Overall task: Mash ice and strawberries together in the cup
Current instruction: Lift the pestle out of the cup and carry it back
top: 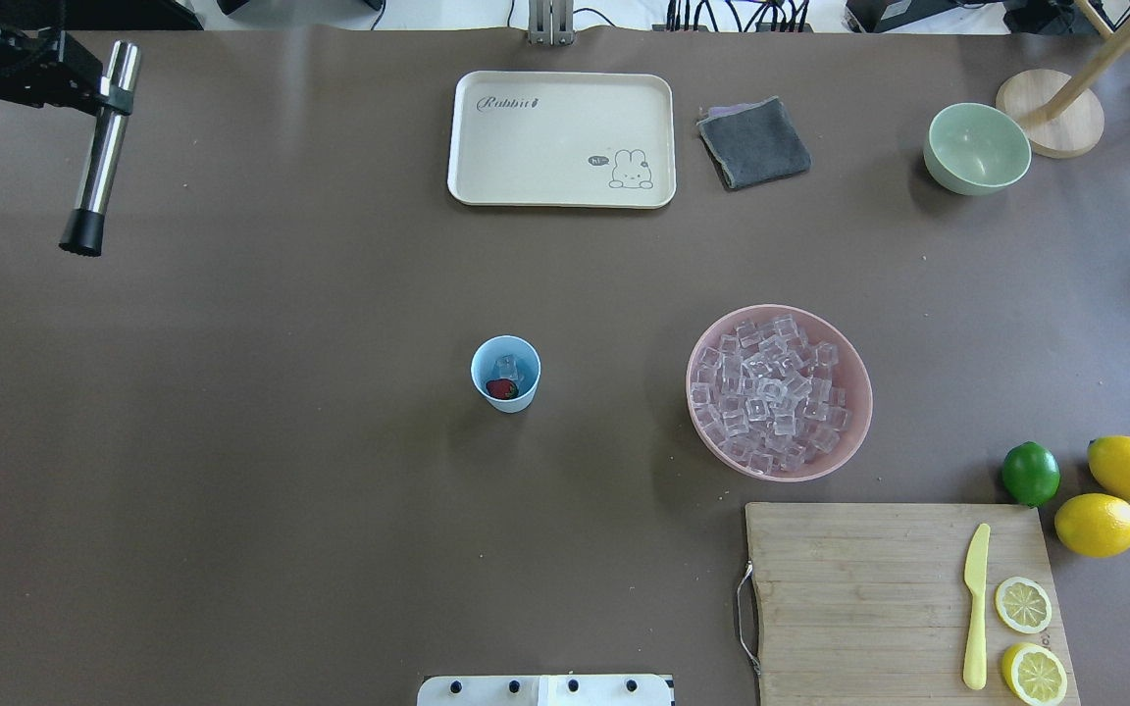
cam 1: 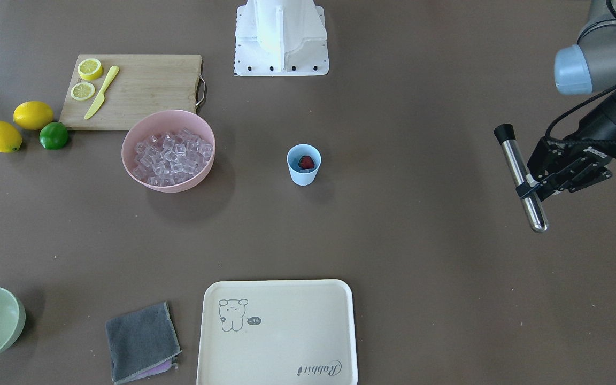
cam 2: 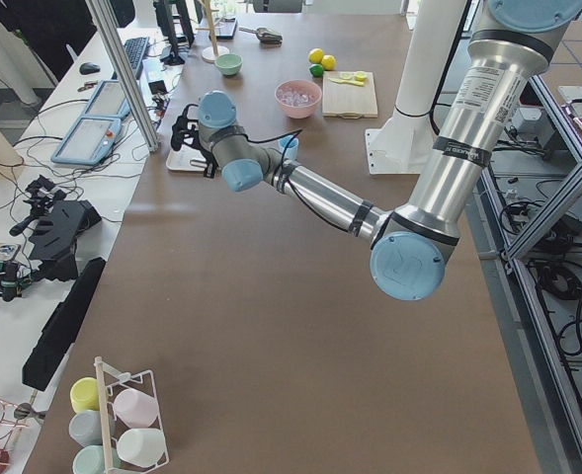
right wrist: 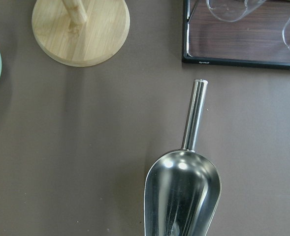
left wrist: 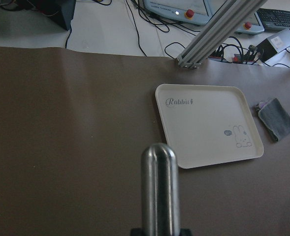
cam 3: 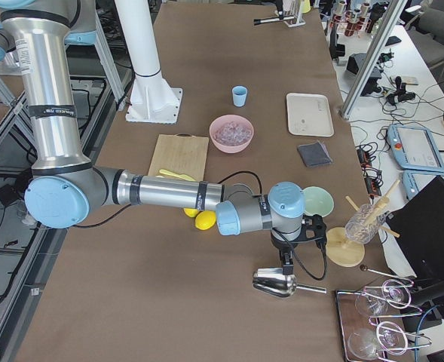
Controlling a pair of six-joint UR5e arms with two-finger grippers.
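Note:
The pale-blue cup (cam 1: 303,171) (top: 505,392) stands mid-table with a red strawberry (cam 1: 306,162) (top: 501,389) and a few ice cubes (top: 507,368) inside. More ice (cam 1: 171,156) (top: 771,392) fills a pink bowl (cam 1: 142,123). My left gripper (cam 1: 530,188) (top: 106,93) hangs well off to the cup's side, shut on a steel muddler (cam 1: 522,179) (top: 99,157) (left wrist: 159,191) with a black tip. My right gripper (cam 3: 286,264) hovers over a metal scoop (cam 3: 278,283) (right wrist: 181,196) far from the cup. Whether it is open or shut I cannot tell.
A cutting board (top: 859,588) carries lemon slices and a yellow knife (top: 975,608), with lemons and a lime (top: 1030,474) beside it. A cream tray (top: 526,137), grey cloth (top: 753,143) and pale-green bowl (top: 967,172) line the far edge. A wooden stand (right wrist: 80,29) and glass tray (right wrist: 243,44) sit near the scoop.

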